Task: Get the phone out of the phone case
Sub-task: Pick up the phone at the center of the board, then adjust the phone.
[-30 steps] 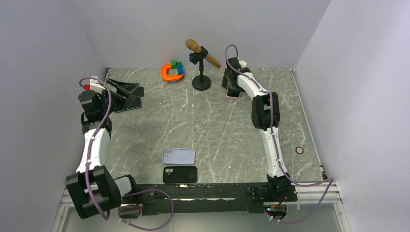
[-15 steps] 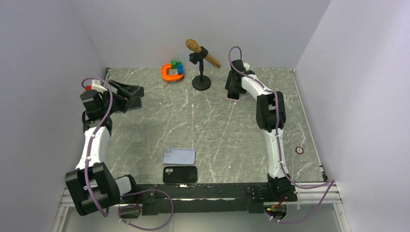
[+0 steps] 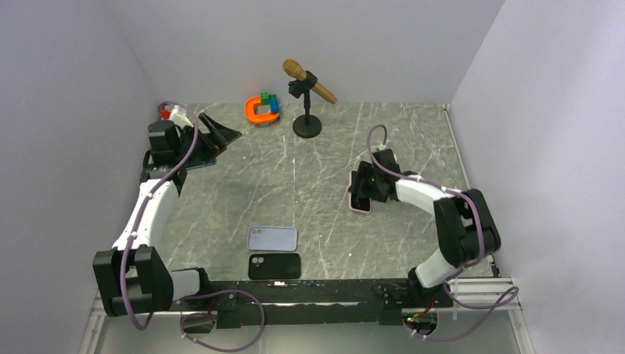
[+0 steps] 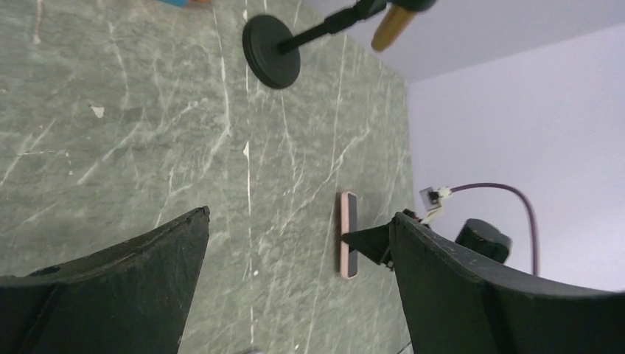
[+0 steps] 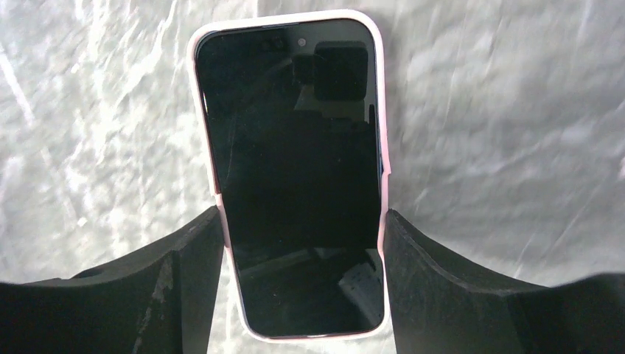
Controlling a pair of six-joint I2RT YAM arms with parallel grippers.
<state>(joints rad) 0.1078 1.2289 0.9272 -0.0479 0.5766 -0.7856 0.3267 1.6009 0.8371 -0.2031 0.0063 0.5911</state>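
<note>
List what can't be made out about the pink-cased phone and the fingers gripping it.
Top external: the right gripper covers the middle of the pink-cased phone; contact hidden.
Right wrist: the right fingers hide the case's lower sides; its back unseen.
Left wrist: the phone is edge-on and small; a left finger hides most of the right gripper.

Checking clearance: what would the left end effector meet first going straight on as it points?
Likely the bare marble tabletop; short of that point lies the pink-cased phone, though depth is unclear.
</note>
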